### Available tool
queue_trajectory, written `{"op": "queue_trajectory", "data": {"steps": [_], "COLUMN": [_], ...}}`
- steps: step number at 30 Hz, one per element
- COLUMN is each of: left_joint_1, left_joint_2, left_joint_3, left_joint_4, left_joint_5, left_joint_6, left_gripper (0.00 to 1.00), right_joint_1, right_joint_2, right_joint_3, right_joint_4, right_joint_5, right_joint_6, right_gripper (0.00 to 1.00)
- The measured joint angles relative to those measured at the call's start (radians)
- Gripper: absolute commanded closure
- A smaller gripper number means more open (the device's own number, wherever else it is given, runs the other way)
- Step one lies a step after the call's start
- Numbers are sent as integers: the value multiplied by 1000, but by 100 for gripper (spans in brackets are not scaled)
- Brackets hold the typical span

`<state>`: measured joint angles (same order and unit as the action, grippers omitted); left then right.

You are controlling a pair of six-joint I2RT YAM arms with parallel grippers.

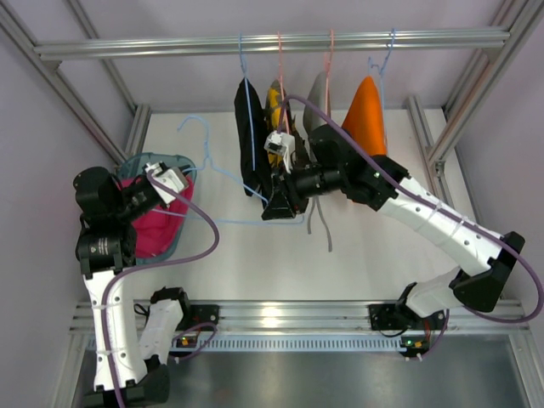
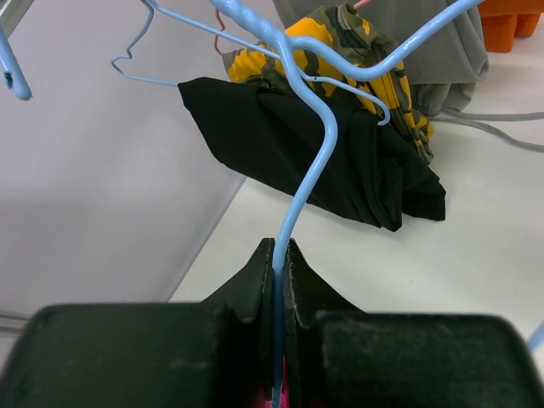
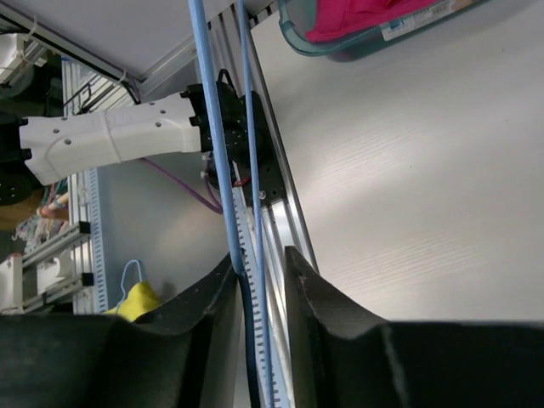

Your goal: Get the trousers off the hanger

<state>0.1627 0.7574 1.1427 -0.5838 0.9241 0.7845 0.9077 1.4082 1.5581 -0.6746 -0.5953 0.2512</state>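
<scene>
White desk [image 1: 365, 255] inside an aluminium frame, with a metal rail [image 1: 170, 44] running across the 12 o'clock side. The plain black folded cloth trousers [image 1: 252, 144] hang off a blue hanger on that rail, pretty much at 12 o'clock. Right beside them, toward 1 o'clock, hang a yellow camouflage garment [image 2: 374, 51], a grey garment [image 1: 316, 93] and an orange garment [image 1: 367, 110].

The plain magenta-pink cloth trousers [image 1: 149, 229] are bunched up in a teal plastic basket [image 1: 174, 158] over at 9 o'clock.

The left hand [image 2: 280, 251] sits above that basket, pinched tight on a loose light-blue wire hanger [image 2: 330, 136] whose frame reaches toward the middle of the desk.

The right hand [image 3: 259, 263] is at the lower end of the black trousers, near the loose hanger's far corner. Its fingers stand apart, with two blue wires running through the gap. Can't tell whether either wire actually touches a finger.
</scene>
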Motion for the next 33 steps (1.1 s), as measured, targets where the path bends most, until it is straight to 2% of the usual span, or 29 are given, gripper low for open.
{"op": "queue_trajectory", "data": {"steps": [4,7,8,9,10,13,14,19,23,30,33], "left_joint_1": [0,0,0,0,0,0,0,0,0,0,0], "left_joint_2": [-2,-7,-6,-6,-7,-8,-8,-14,-23,-30,-7], "left_joint_3": [0,0,0,0,0,3,6,32,69,114,145], "left_joint_4": [0,0,0,0,3,8,9,99,239,521,608], "left_joint_5": [-3,-17,-22,-26,-28,-19,-14,5,1,-64,-111], "left_joint_6": [-1,-4,-10,-26,-35,-136,-183,-439,-681,-1110,-1254], "left_gripper": [100,98,90,67,57,34,31,25,18,7,2], "right_joint_1": [2,6,7,8,9,8,6,-16,-41,-50,-92], "right_joint_2": [21,26,26,26,26,22,21,-1,-49,-224,-305], "right_joint_3": [2,11,18,27,34,35,35,33,21,-29,-31], "right_joint_4": [0,1,1,-1,-2,0,-1,-1,2,10,3], "right_joint_5": [8,0,-1,0,0,19,25,47,57,117,125], "right_joint_6": [0,-7,-8,-10,-12,-16,-15,-13,-15,-82,-134], "right_gripper": [100,100,100,100,100,100,100,100,100,100,100]}}
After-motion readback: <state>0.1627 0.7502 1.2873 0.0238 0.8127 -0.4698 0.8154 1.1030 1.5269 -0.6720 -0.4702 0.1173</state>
